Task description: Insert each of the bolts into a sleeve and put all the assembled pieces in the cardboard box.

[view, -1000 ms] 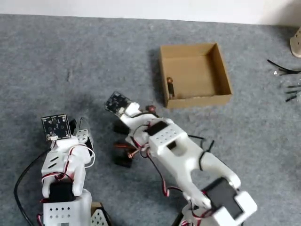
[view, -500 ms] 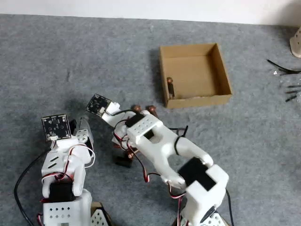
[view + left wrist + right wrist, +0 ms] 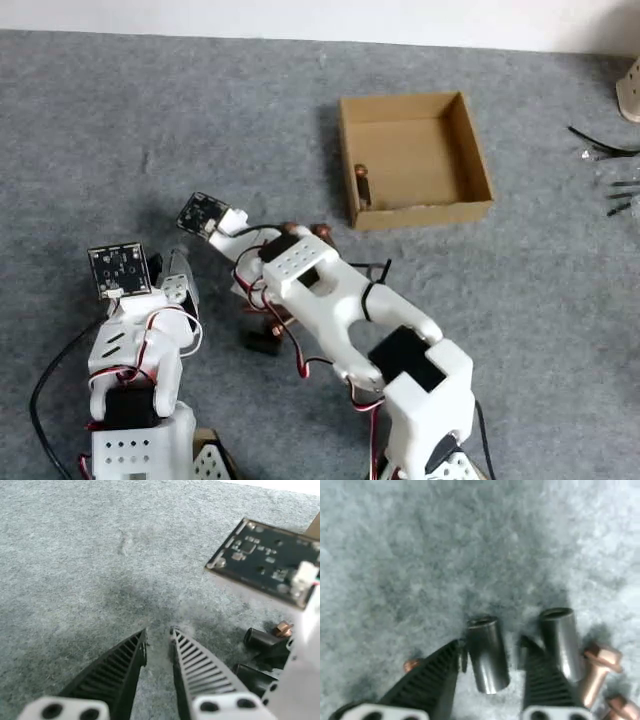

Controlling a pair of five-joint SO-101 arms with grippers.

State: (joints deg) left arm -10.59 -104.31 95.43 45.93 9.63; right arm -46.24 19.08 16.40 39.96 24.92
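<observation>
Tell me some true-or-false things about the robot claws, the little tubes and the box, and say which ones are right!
1. The right claw is open, with a dark sleeve between its fingers. True.
2. The left claw is holding a bolt. False: it is open with nothing in it, above the grey carpet.
3. The cardboard box has nothing in it. False: one piece lies inside, against a wall.
4. A second sleeve sits just outside the right claw, with a copper bolt next to it. True.
</observation>
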